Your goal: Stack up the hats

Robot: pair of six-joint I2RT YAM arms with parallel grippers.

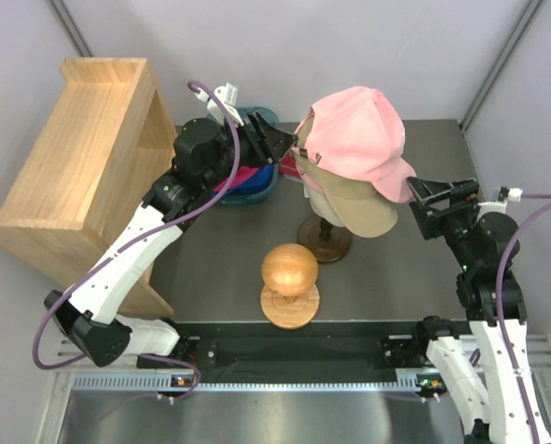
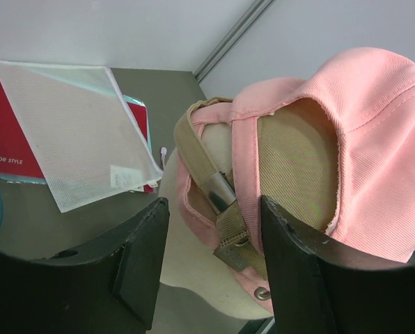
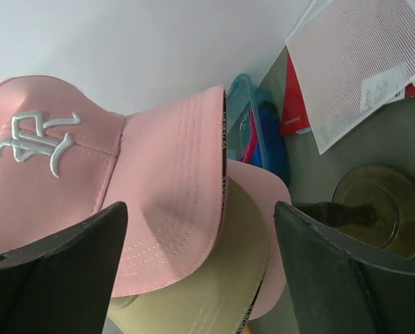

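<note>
A light pink cap [image 1: 361, 139] sits on top of a tan cap [image 1: 354, 208] on the cream mannequin head on its stand [image 1: 324, 239]. My left gripper [image 1: 285, 141] is partly closed at the back of the caps, its fingers [image 2: 301, 264] either side of the rear straps [image 2: 228, 209]. My right gripper [image 1: 426, 205] is open just off the brims; the pink brim [image 3: 169, 209] and tan brim [image 3: 214, 292] lie between its fingers. A blue cap [image 1: 252, 180] and a magenta cap [image 1: 238, 178] lie in a bin behind my left arm.
A wooden ball on a stand [image 1: 289, 282] is in front of the mannequin. A wooden shelf [image 1: 77, 162] stands at the left. A teal bin [image 1: 257, 190] holds caps at the back. A red booklet under a white mesh pouch [image 2: 75, 132] lies behind the mannequin.
</note>
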